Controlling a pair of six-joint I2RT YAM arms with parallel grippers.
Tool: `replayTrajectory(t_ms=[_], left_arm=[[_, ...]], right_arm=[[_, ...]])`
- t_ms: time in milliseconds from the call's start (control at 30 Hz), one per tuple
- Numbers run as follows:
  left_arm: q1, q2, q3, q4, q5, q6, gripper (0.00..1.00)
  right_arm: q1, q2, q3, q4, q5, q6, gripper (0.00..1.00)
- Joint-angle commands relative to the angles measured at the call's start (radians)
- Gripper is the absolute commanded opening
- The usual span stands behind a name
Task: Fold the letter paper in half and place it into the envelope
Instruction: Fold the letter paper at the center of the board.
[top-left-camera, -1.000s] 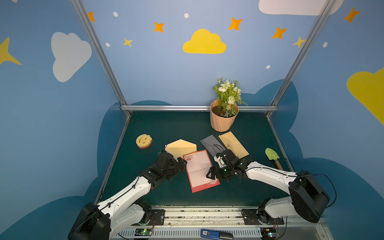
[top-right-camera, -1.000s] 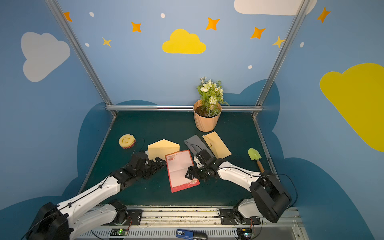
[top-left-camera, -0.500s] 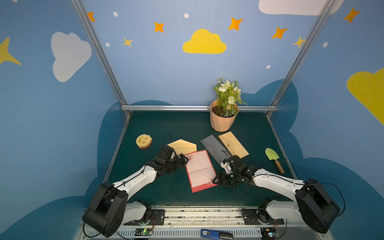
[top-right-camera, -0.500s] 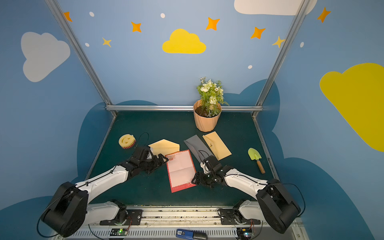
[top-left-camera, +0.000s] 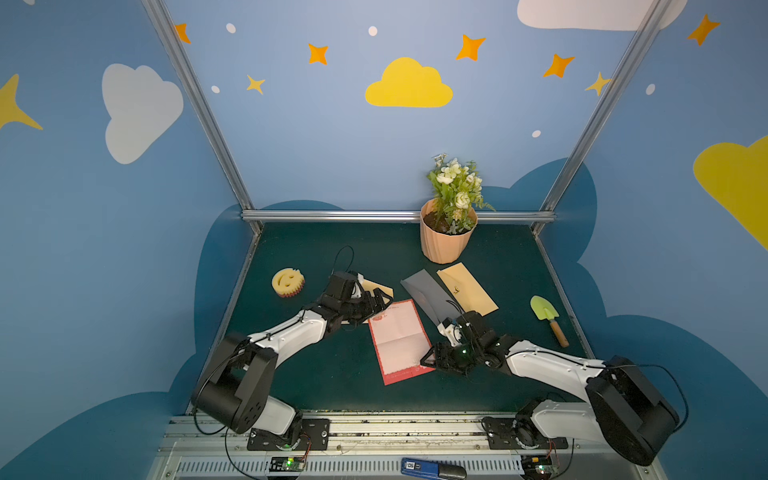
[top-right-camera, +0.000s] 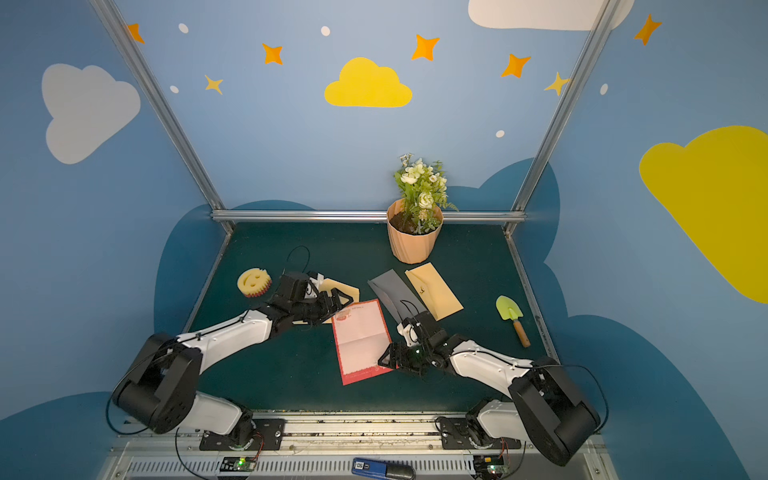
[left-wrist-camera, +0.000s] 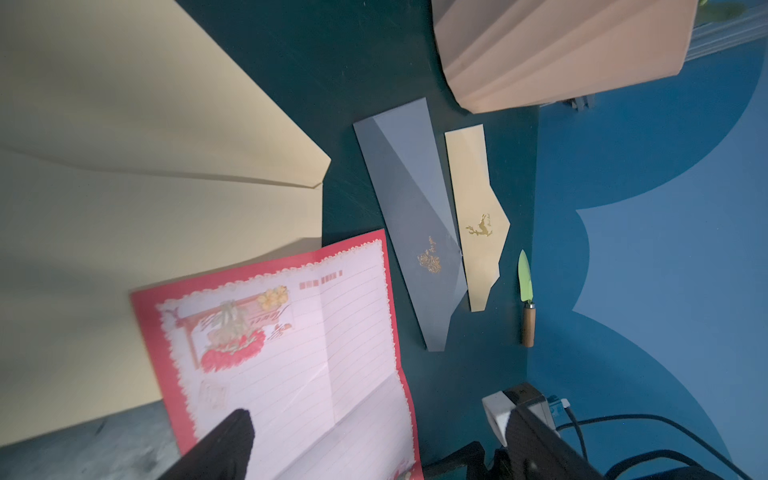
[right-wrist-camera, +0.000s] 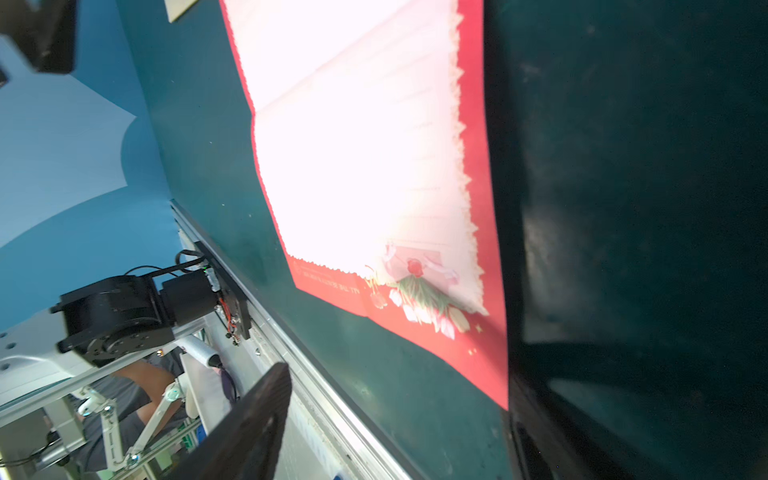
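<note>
Blue walls painted with clouds and stars close in a desk (top-left-camera: 332, 374) covered in dark green, felt-like matting. Near its left edge sits a yellow smiley sponge (top-left-camera: 287, 282), round with a ridged rim. Beside it the left gripper (top-left-camera: 379, 302) hangs over a matte cream envelope (top-left-camera: 376, 286) with its pointed flap open. Its jaws stand apart at the far left corner of the letter paper (top-left-camera: 399, 340); whether they touch it I cannot tell.

The letter lies unfolded at the desk's middle. It is a thin lined sheet with a red margin, a scalloped white border and crossing creases. Its far left corner overlaps the cream envelope.

At the letter's near right corner, the right gripper (top-left-camera: 430, 360) is down at the desk with its jaws spread wide. The paper's red edge lies between them, just beside one finger (right-wrist-camera: 623, 374).

Behind this gripper lie a long grey envelope (top-left-camera: 428, 295) and a tan envelope (top-left-camera: 467, 289) with a gold deer. A pleated peach flower pot (top-left-camera: 444, 241) stands at the far edge. A green trowel (top-left-camera: 546, 316) with a wooden handle lies near the right edge.
</note>
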Motion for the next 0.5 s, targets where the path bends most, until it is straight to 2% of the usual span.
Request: replayTrajectory(t_ms=[0, 167, 467], left_arm=[[-0.007, 0.090, 0.016, 0.096, 0.075, -0.005, 0.95], [-0.018, 0.204, 0.032, 0.145, 0.097, -0.017, 0.95], [-0.006, 0.222, 0.008, 0.164, 0.116, -0.028, 0.95]], right_arm=[[-0.010, 0.002, -0.013, 0.052, -0.031, 0.016, 0.77], [-0.022, -0.026, -0.004, 0.065, -0.045, 0.031, 0.77], [-0.027, -0.103, 0.078, 0.032, -0.032, 0.042, 0.77]])
